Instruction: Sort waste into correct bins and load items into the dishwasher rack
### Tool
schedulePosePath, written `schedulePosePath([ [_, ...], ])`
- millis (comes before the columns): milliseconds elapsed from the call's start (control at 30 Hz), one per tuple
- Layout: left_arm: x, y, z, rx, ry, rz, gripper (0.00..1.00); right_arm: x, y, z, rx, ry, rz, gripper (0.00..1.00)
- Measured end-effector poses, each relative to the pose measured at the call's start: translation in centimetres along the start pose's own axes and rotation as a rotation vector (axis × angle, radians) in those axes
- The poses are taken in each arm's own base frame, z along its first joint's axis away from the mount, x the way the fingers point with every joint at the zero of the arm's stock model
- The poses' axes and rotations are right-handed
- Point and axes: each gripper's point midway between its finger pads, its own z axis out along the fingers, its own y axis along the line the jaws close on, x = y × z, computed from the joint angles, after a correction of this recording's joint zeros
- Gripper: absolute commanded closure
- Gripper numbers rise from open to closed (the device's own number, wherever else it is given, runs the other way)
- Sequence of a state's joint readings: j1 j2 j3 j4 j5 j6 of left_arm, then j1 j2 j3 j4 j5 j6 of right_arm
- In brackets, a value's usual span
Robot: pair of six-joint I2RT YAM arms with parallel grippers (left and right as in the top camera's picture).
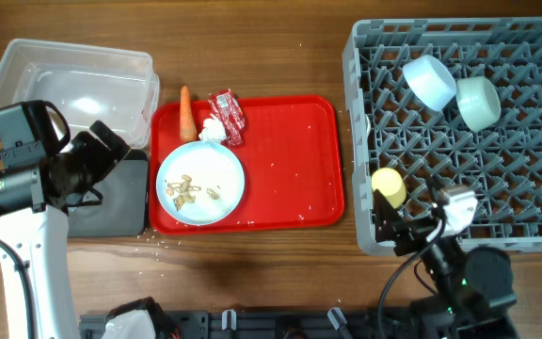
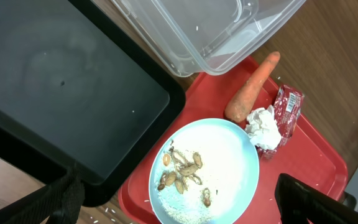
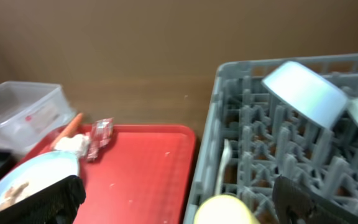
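Note:
A light blue plate [image 1: 200, 184] with beige food scraps [image 2: 182, 171] and rice crumbs sits on the red tray's left side. Behind it lie a carrot [image 1: 186, 111], a red wrapper [image 1: 226, 115] and a white tissue [image 1: 213, 132]. The clear tub [image 1: 73, 80] stands far left, the black tray [image 1: 120, 202] in front of it. The grey rack [image 1: 497, 179] holds a light blue bowl [image 1: 429, 80], a pale green bowl [image 1: 478, 102], a yellow cup [image 1: 390, 185] and a white spoon [image 3: 224, 165]. My left gripper [image 2: 182, 193] is open and empty, above the black tray's edge, left of the plate. My right gripper [image 3: 179, 199] is open by the rack's near left corner, just in front of the cup.
The flat red tray [image 1: 290, 160] lies between the bins and the rack. Rice grains are scattered on the wooden table in front of the trays. The rack's front wall is close to my right gripper.

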State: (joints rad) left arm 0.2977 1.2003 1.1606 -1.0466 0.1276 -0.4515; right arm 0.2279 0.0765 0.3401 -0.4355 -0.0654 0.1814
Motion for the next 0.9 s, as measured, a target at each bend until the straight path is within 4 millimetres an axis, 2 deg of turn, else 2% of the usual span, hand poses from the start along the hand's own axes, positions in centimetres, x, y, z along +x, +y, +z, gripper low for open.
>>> schedulePosePath([
  [67, 0.0, 0.0, 0.0, -0.001, 0.0, 0.0, 0.0, -0.2, -0.6, 0.3, 0.015, -0.064, 0.011, 0.0],
  [267, 0.0, 0.0, 0.0, 0.0, 0.0, 0.0, 0.0, 1.3, -2.2, 2.7, 0.027, -0.204, 0.085, 0.0],
  [333, 0.0, 0.0, 0.0, -0.001, 0.0, 0.0, 0.0, 3.0, -2.6, 3.3, 0.033, -0.175, 0.117, 0.0],
  [900, 0.0, 0.0, 0.0, -0.001, 0.0, 0.0, 0.0, 3.1, -2.7, 3.3, 0.034, -0.175, 0.147, 0.0],
])
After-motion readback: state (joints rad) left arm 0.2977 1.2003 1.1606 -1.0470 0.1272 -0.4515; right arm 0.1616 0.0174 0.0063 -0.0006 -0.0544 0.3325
